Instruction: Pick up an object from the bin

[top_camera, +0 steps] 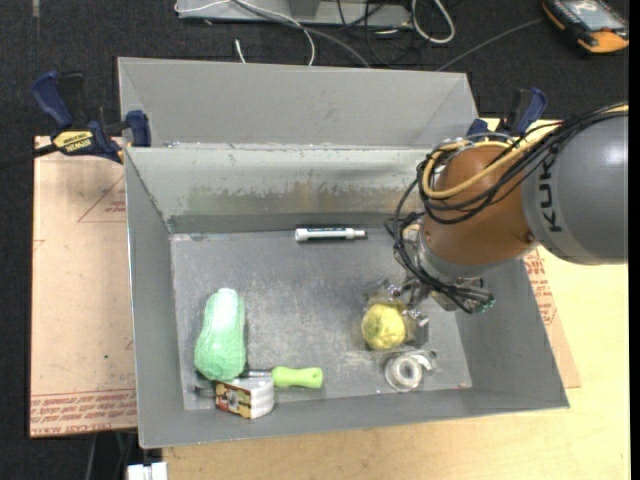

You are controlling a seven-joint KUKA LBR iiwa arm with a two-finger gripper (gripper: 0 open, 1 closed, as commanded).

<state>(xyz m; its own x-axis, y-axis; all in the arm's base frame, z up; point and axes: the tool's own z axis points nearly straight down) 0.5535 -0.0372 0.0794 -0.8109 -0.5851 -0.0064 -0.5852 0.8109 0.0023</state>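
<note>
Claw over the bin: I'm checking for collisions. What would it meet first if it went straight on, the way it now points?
Most likely the yellow ball, just under the claw at the right of the bin. They may already touch; depth is unclear.

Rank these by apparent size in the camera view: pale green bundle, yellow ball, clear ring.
1. pale green bundle, clearly largest.
2. yellow ball and clear ring look about alike; I would not rank them.
</note>
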